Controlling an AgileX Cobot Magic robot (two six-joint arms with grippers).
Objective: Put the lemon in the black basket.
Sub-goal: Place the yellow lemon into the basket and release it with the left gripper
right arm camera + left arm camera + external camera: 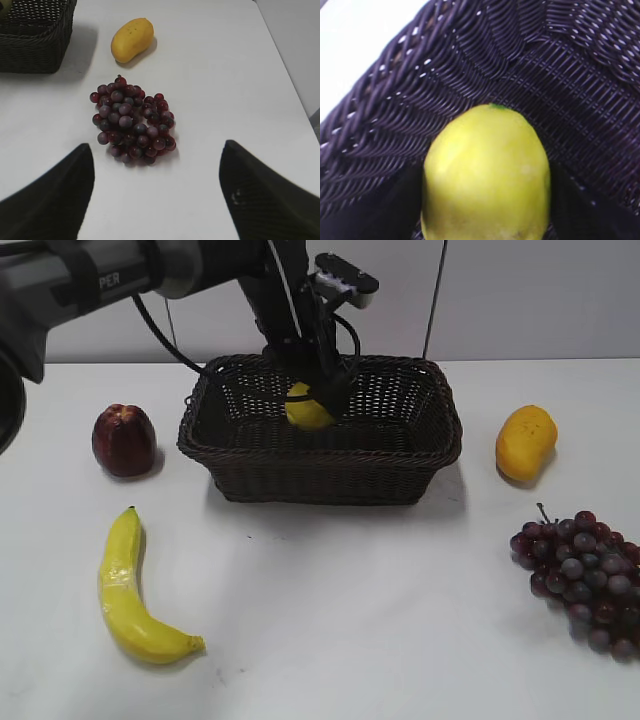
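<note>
I counted one white table (330, 640) and, on it, one black basket (320, 475), the biggest item there. My left gripper (312, 400) reached down inside the basket, its jaws closed against the sides of the single lemon (307, 410), which sat within the basket walls; I could not tell whether it touched the bottom. My right gripper (155, 200) hung over the table with its jaws spread wide and nothing between them. Around the basket lay one bunch of dark red grapes (585, 580), one banana (130, 590), one mango (526, 442) and one dark red apple (124, 440).
</note>
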